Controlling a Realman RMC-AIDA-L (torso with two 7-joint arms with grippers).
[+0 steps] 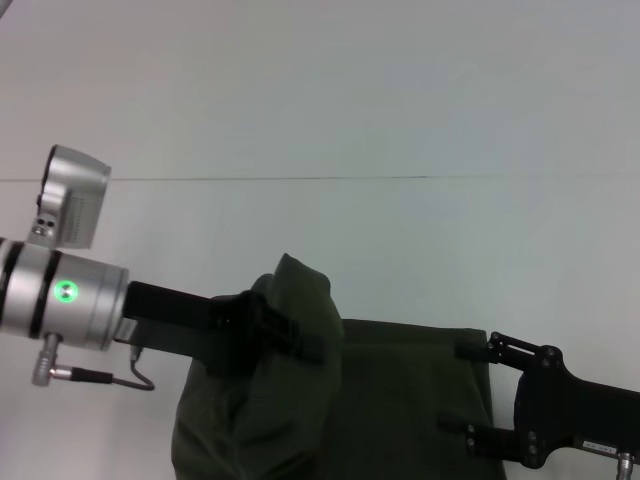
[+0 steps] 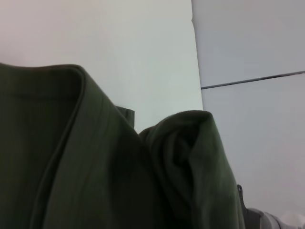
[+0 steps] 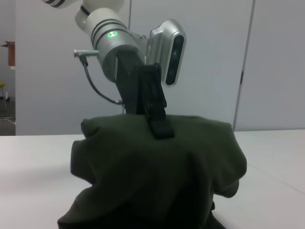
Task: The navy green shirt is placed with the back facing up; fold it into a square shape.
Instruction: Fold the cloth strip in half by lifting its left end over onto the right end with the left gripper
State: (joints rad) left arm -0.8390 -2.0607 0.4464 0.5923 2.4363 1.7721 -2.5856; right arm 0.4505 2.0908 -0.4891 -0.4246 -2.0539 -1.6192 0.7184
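Note:
The navy green shirt [image 1: 390, 400] lies bunched on the white table at the near edge of the head view. My left gripper [image 1: 305, 342] reaches in from the left and is shut on a fold of the shirt, holding it raised in a hump [image 1: 295, 285]. The right wrist view shows that same gripper [image 3: 159, 126] clamped on top of the lifted shirt [image 3: 157, 176], whose sides hang down. Dark fabric [image 2: 86, 167] fills most of the left wrist view. My right gripper [image 1: 462, 388] is open at the shirt's right edge, its fingers spread over the hem.
A thin seam [image 1: 300, 179] runs across the white table [image 1: 400, 240] behind the shirt. Bare table surface stretches beyond and to both sides. Pale walls and a door edge [image 3: 245, 67] stand in the background.

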